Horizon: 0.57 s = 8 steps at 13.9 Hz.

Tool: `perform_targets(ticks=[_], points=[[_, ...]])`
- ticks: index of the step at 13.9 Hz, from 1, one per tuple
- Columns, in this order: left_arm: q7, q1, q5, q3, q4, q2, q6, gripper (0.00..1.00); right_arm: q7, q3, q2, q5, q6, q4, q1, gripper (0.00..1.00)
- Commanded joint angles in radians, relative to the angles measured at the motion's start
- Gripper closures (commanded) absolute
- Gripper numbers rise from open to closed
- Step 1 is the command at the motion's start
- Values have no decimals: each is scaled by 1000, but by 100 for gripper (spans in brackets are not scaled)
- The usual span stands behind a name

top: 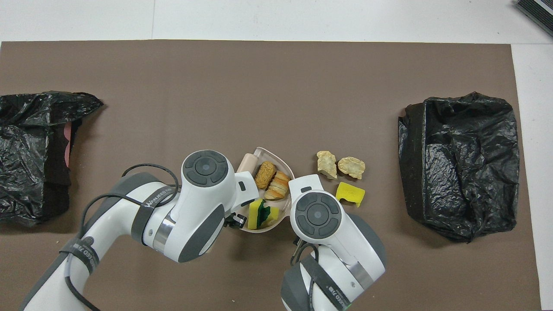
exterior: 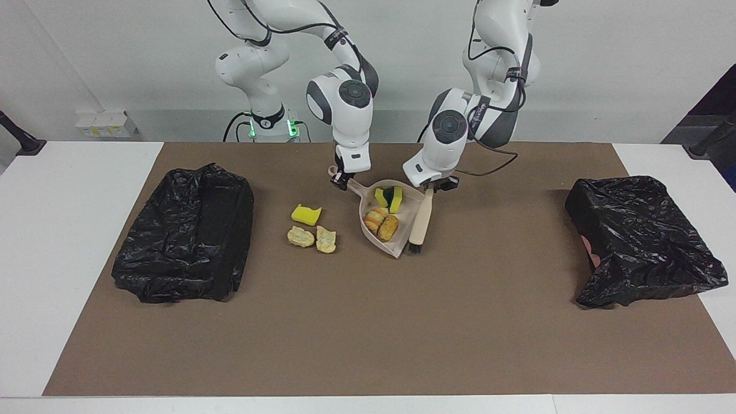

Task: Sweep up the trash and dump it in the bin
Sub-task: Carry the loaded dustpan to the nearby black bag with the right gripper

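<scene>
A beige dustpan (exterior: 399, 244) (top: 264, 152) lies mid-mat, with my right gripper (exterior: 343, 181) shut on its handle. Inside it are a yellow-green sponge (exterior: 390, 197) (top: 259, 214) and two orange-brown bread lumps (exterior: 376, 219) (top: 264, 174), all trash. My left gripper (exterior: 435, 184) is shut on the handle of the beige brush (exterior: 421, 221) (top: 247, 163), which lies along the pan's edge toward the left arm's end with its bristles on the mat. More trash lies beside the pan toward the right arm's end: a yellow sponge (exterior: 306, 214) (top: 350, 193) and two tan lumps (exterior: 301, 236) (top: 351, 166). In the overhead view the right wrist hides its gripper.
A bin lined with a black bag (exterior: 184, 233) (top: 462, 164) stands at the right arm's end of the brown mat. Another black-bagged bin (exterior: 638, 241) (top: 30, 151) stands at the left arm's end.
</scene>
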Motion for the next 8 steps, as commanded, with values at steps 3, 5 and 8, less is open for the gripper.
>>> perform_targets(ticks=[3,5,8], points=[[-229,-40,8,-15,-17,-33,14,100,-190,-2,-160,-2,-184,63,-204,100],[-260,-84,-63,-18,-73,-63,55,100,-326,-4,-174,-2,-300,159,-353,100],[-247,-164,-122,-20,-309,-180,291,100,-553,-7,-171,-20,-352,212,-584,100]])
